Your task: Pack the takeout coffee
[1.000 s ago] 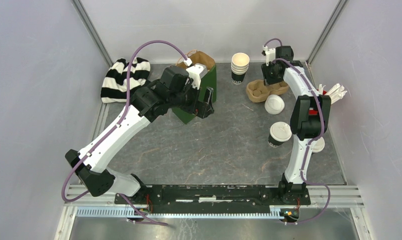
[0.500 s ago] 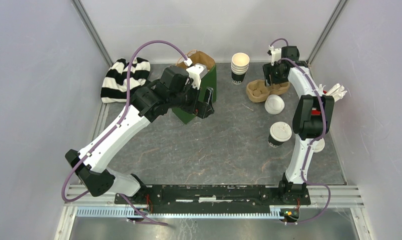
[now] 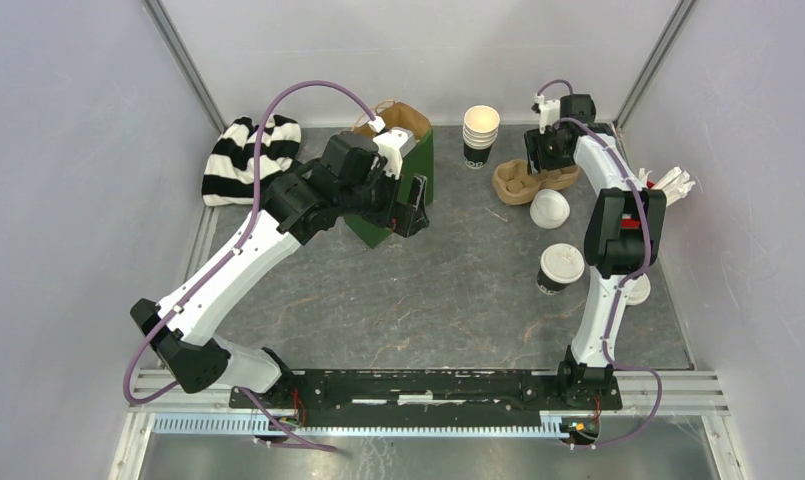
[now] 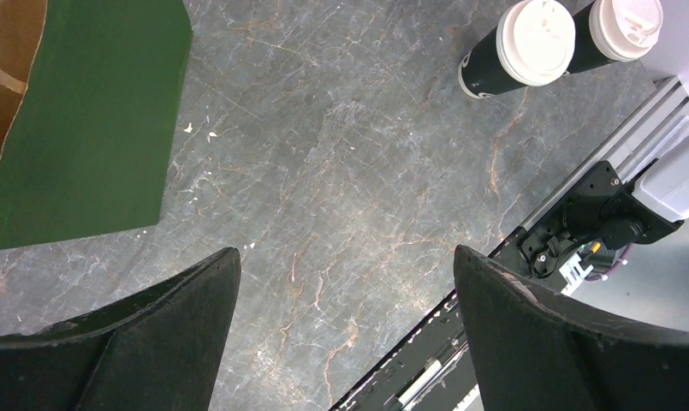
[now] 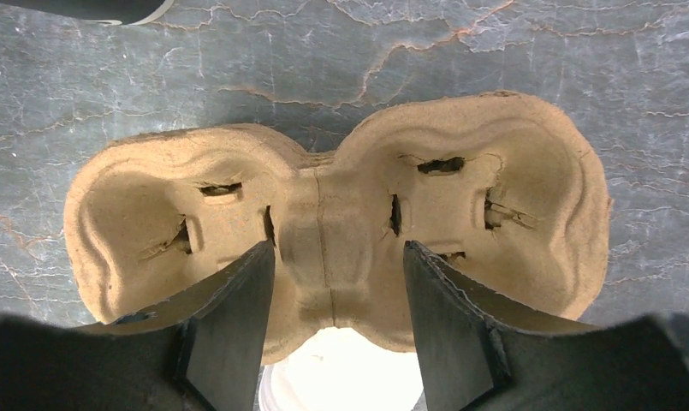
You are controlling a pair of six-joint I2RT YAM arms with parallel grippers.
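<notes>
**A:** Well, at eleven o'clock the left gripper [image 3: 410, 215] hangs wide open and empty beside the green bag [image 3: 424, 160].

**B:** And at one o'clock the right gripper [image 5: 336, 257] straddles the middle ridge of the pulp carrier [image 5: 495, 171], jaws parted, not pinching yet.

**A:** Risk?

**B:** A skewed pinch could tear that thin pulp, or drag it over the loose lid [image 3: 549, 209]. The takeout coffees [image 3: 559, 268] stand at three o'clock beside that arm, and a careless swing could topple them.
</notes>
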